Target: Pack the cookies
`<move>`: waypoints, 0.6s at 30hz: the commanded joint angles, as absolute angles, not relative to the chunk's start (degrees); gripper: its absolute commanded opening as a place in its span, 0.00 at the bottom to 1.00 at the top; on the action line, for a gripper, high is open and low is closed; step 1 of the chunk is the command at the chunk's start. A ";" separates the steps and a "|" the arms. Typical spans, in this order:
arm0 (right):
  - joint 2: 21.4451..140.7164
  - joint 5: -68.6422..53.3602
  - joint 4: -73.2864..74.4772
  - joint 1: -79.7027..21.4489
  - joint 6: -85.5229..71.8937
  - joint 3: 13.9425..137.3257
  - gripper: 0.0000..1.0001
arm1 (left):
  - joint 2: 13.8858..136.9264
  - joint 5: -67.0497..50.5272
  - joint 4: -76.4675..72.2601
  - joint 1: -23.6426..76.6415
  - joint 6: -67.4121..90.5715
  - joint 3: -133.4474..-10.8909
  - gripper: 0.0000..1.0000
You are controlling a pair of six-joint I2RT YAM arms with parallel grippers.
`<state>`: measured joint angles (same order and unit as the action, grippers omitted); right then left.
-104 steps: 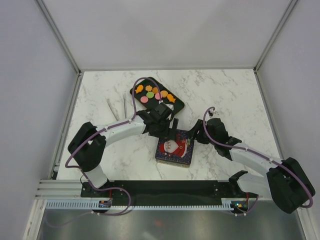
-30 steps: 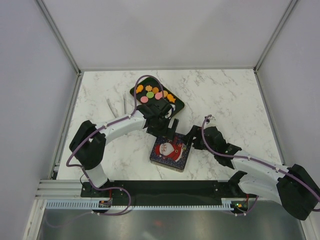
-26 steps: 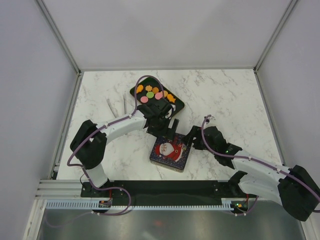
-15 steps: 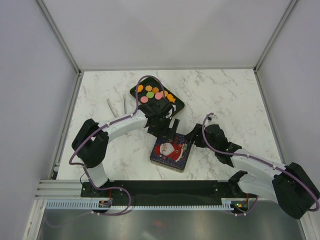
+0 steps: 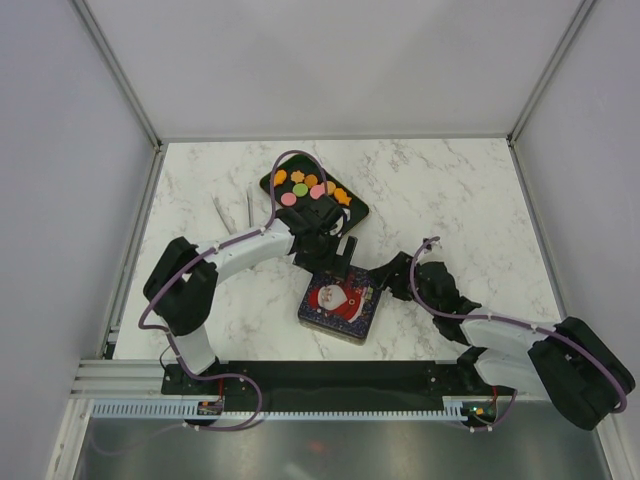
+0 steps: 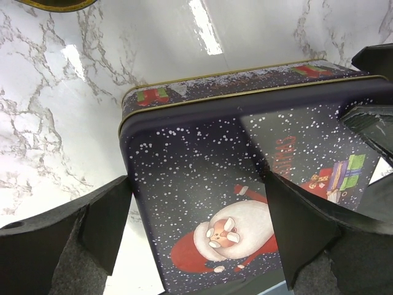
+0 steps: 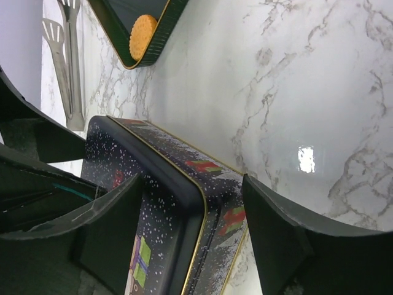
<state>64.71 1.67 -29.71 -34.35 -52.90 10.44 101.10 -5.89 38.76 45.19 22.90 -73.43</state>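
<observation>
- Marble table (image 5: 450, 190) fills the middle of the overhead frame.
- Dark tray (image 5: 355, 211) sits upper centre.
- Santa-lidded tin (image 5: 339, 303) lies at centre, just below the tray.
- Left tool (image 6: 196, 230), released, jaws spread over the tin's top edge.
- Right tool (image 7: 193, 230), released, straddles the tin's right corner.
- Cookies (image 5: 300, 188) rest on the tray.

Bright, even overhead light; white glare streaks on the glossy desk (image 6: 202, 27), soft shadows, wrist views blurry up close.

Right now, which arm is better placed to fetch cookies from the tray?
Probably left: the left gripper sits by the Christmas tin, next to the tray of cookies; the right gripper is farther off.
</observation>
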 commanded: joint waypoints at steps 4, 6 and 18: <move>61.62 1.14 -20.47 -35.24 -54.40 8.18 0.72 | 103.01 -5.63 32.26 46.23 26.19 -70.40 0.96; 60.47 0.10 -22.05 -35.24 -56.94 6.33 0.69 | 102.83 -5.63 32.26 46.14 26.19 -70.05 0.96; 65.57 5.78 -34.90 -41.73 -66.70 3.42 0.43 | 101.16 -4.83 26.81 46.85 31.90 -66.09 0.95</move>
